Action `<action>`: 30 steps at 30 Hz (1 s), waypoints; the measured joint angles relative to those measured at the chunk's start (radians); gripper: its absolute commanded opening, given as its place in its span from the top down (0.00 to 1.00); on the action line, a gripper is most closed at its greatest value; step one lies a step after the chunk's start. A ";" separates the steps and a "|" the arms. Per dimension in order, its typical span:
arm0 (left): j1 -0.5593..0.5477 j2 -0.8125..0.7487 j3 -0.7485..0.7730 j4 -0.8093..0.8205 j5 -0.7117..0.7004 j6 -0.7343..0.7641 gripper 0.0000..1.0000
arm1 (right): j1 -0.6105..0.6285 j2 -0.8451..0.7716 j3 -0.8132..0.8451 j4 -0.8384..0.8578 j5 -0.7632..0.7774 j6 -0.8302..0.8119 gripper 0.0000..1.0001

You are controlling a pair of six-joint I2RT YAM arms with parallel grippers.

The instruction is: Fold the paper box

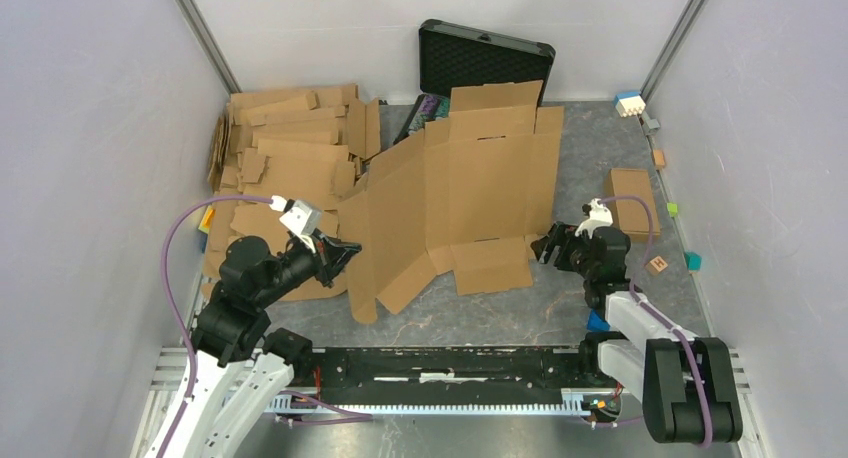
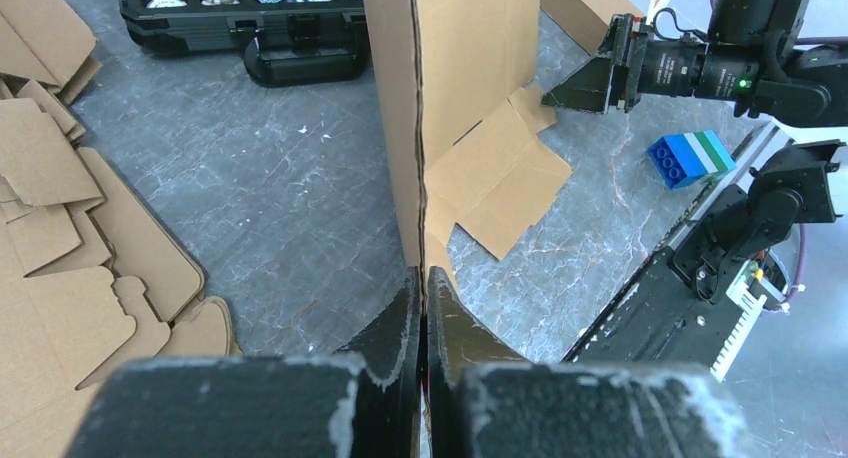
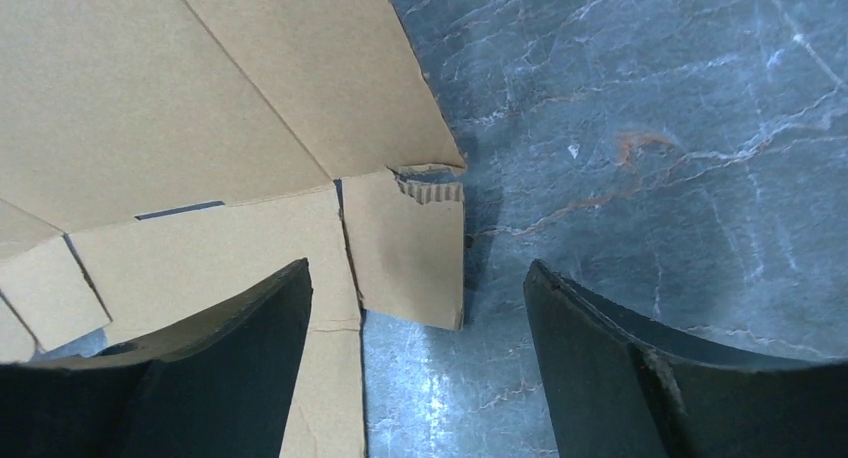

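The large brown corrugated cardboard die-cut sheet that is the paper box [image 1: 470,188] lies mostly flat in the middle of the grey marbled counter [image 1: 600,148], with its left panels raised off the surface. From above, the sheet's far flap covers the lower part of the open black hard case [image 1: 485,58]. Only the left wrist view shows that case's tray, cut off at the top edge, with round whitish pieces and something blue and patterned in it. The left gripper [image 2: 423,278] is pinched shut on the raised panel's edge. The top view shows only its dark tip against the cardboard, while the wrist view shows the edge running down between the pressed fingers. The right gripper [image 3: 418,278] stands wide with nothing in it, over a torn corner tab at the sheet's right side. Its wrist view shows one finger [image 3: 250,348] over cardboard and the other over bare counter. A pile of flat brown cardboard blanks [image 1: 290,138] fills the left side, and a small closed brown cardboard carton [image 1: 632,200] sits to the right.
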 measured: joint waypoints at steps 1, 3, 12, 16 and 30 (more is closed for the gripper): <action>0.000 0.000 0.000 0.000 0.000 0.000 0.98 | -0.010 0.003 -0.005 0.007 -0.011 0.013 0.20; -0.001 0.000 0.000 0.000 0.000 0.000 0.98 | -0.031 0.017 -0.008 0.020 -0.038 0.032 0.21; -0.003 0.005 0.000 0.001 0.000 0.000 0.98 | -0.103 0.145 -0.016 0.132 -0.178 0.128 0.60; -0.007 0.005 0.000 0.003 0.000 0.001 0.98 | -0.113 0.137 -0.033 0.144 -0.215 0.164 0.79; -0.023 0.005 -0.005 0.010 0.000 0.001 0.98 | -0.131 0.106 -0.035 0.190 -0.307 0.252 0.99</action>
